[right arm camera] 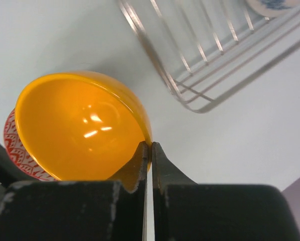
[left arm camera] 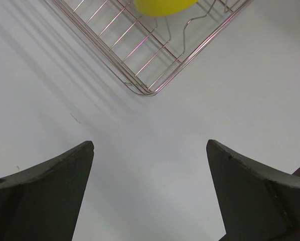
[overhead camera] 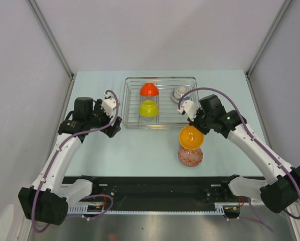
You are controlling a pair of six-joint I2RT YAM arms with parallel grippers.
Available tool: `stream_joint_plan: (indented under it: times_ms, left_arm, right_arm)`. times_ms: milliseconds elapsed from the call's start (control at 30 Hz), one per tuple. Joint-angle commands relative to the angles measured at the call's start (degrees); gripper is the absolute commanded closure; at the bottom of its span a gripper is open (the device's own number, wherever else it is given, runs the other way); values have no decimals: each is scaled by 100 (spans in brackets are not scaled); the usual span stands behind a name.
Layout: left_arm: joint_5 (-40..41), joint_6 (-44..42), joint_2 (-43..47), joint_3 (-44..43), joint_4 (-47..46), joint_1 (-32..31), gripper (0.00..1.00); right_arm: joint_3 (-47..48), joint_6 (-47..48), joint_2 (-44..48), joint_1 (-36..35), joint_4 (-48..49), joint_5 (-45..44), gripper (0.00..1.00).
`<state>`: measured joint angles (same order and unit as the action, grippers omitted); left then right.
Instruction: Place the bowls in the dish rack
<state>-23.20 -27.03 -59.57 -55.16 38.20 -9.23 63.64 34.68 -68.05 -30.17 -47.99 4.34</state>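
Grip first: orange bowl (right arm camera: 80,130) pinched by its thin rim between the closed fingers of the right gripper (right arm camera: 150,150), tilted up on edge, hollow side facing the wrist camera. Hangs right over a red patterned bowl (right arm camera: 17,150) on the table (overhead camera: 140,150); touching it or just clear, cannot tell. Now the key line: dish rack (overhead camera: 127,100) lies beyond the held bowl and off toward the left arm's side, near corner close by, so probably a short carry forward and across. Right arm plainly the nearer one, load already in hand. Steep tilt of the rim looks handy for dropping between the wires. From above, three bowls already in there: red (overhead camera: 149,90), yellow (overhead camera: 148,108) in front of it, pale patterned one (overhead camera: 179,93) to the right, with bare wire just ahead of that last one. Only the right wrist view gives the pinch itself. Left gripper (left arm camera: 150,191) spread wide, nothing between the fingers, parked over bare table just off the rack's near left corner, a sliver of yellow at the top of its view.
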Motion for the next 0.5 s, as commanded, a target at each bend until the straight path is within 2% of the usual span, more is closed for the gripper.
stream_joint_plan:
  times_ms: [0, 267, 467]
  left_arm:
    - [-194, -48, 104, 40, -93, 18, 1]
    - [-185, -110, 130, 137, -110, 18, 0]
    - [-246, -110, 130, 224, -181, 27, 0]
  right_arm:
    - [571, -22, 46, 493, 272, -65, 100]
    - [545, 197, 11, 1724, 167, 225, 100]
    - [255, 557, 73, 2885, 17, 928, 100]
